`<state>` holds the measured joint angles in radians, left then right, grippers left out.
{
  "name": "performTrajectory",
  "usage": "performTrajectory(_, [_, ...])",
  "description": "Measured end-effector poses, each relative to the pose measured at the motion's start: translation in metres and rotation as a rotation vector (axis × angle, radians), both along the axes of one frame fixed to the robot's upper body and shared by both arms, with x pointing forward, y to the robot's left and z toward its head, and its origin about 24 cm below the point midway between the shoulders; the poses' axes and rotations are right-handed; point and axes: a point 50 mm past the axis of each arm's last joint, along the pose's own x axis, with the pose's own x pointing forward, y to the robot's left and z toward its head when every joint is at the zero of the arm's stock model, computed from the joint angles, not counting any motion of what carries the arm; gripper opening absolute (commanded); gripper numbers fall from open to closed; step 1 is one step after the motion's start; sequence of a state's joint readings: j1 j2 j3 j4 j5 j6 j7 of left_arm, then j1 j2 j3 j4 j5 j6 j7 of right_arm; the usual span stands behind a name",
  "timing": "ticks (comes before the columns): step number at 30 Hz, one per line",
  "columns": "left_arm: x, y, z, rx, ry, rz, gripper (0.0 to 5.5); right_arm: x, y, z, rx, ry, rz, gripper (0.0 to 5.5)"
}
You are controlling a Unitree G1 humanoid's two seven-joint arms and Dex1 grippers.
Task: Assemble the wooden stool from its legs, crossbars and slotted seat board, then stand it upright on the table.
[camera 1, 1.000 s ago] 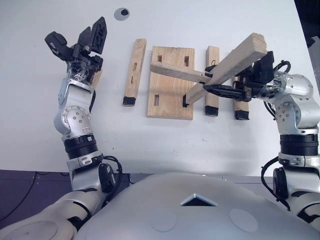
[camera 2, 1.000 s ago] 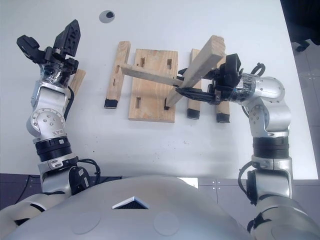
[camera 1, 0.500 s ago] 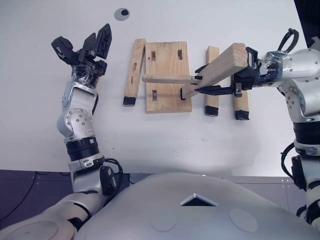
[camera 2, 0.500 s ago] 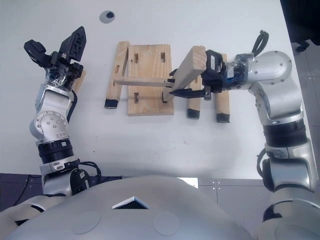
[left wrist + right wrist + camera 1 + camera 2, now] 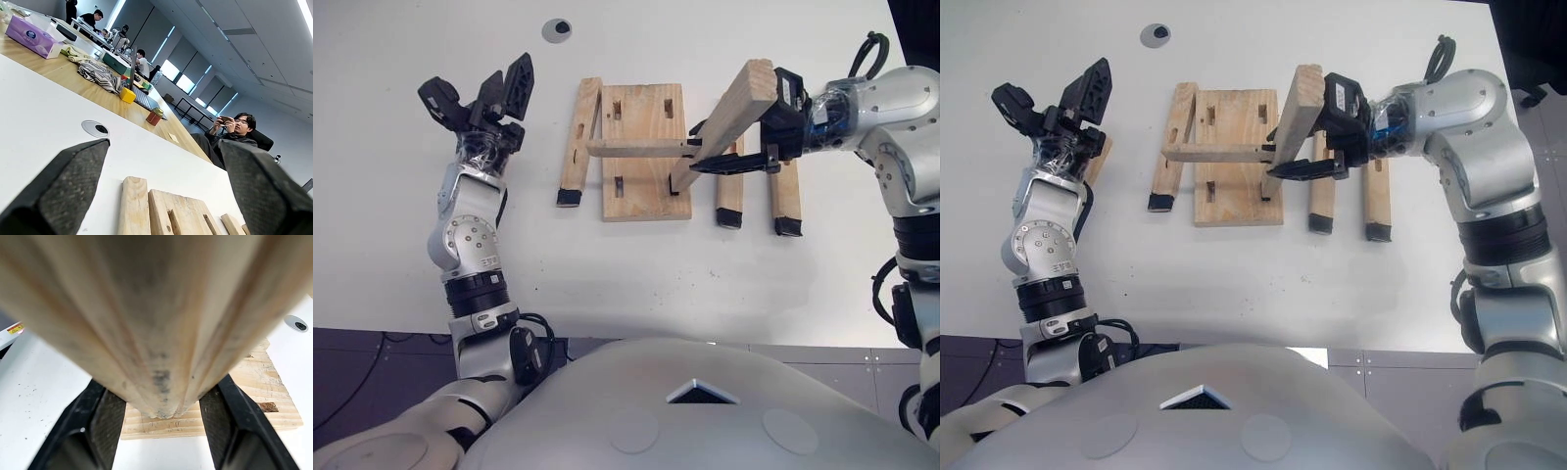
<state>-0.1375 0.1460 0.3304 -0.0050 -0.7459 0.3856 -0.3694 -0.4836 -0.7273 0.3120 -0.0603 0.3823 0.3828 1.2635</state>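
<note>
Early days, by my reckoning: the right tool point(image 5: 705, 147) is clamped on a tilted leg point(image 5: 732, 108) with one crossbar point(image 5: 636, 149) already plugged in, just above the flat seat board point(image 5: 646, 204), other legs point(image 5: 786, 196) lie loose beneath its wrist, and the left tool point(image 5: 478, 88), well off to the side, gapes empty.

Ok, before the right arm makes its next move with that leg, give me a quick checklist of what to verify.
1. Grip on the held leg: ok, the right gripper is shut on it.
2. Is the crossbar joined to that leg: ok, it sticks out sideways over the seat board.
3. Leg's lower end lined up with a slot: cannot tell.
4. Is the left gripper free: ok, open, off to the board's left.
5. Other legs fitted: not ok, loose legs lie flat beside the board.
</note>
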Motion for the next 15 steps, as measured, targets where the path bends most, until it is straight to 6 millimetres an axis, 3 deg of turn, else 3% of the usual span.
performTrajectory(15, [-0.004, 0.001, -0.006, 0.008, 0.041, -0.014, 4.13, 0.020, -0.007, -0.016, 0.075, 0.083, 0.025, 2.04])
